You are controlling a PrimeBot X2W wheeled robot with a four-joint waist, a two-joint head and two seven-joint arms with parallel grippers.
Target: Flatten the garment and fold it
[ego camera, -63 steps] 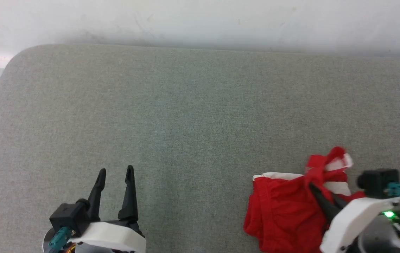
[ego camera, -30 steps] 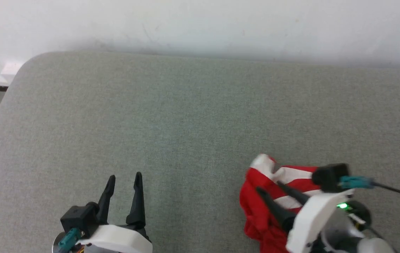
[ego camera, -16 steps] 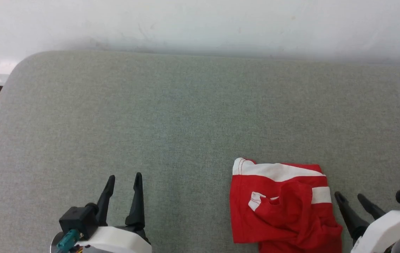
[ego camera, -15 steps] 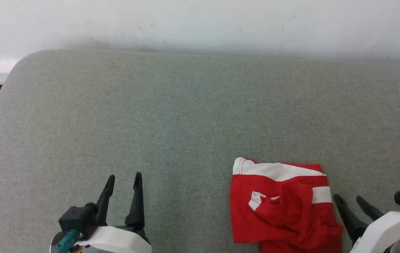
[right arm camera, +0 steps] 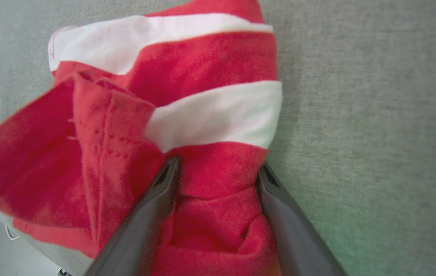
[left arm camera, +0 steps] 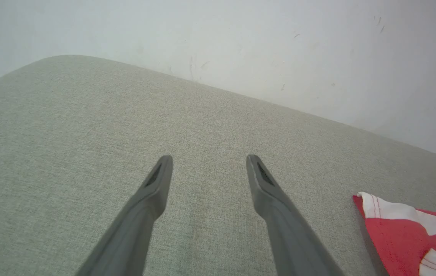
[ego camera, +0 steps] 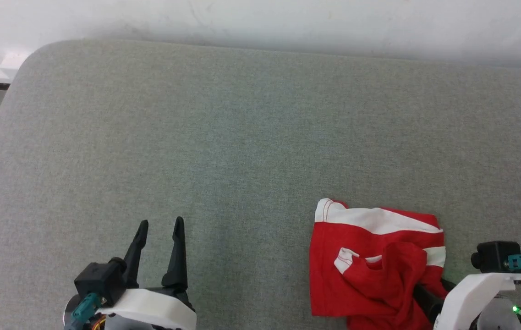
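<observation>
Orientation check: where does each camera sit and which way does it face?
Head view: on the head, facing forward and down at the surface; left hand lower left, right arm lower right.
Left wrist view: on that wrist, along its open fingers, across the surface toward the wall.
Right wrist view: on that wrist, down along the right hand, astride the garment.
All three share the garment.

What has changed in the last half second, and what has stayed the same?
The right gripper, clear to the right of the shorts before, has moved in; its open fingers now straddle a red fold at their right edge, not yet closed. Nothing was taken or let go. The shorts keep their rumpled shape on the grey cushion; the left gripper stays open and idle.
</observation>
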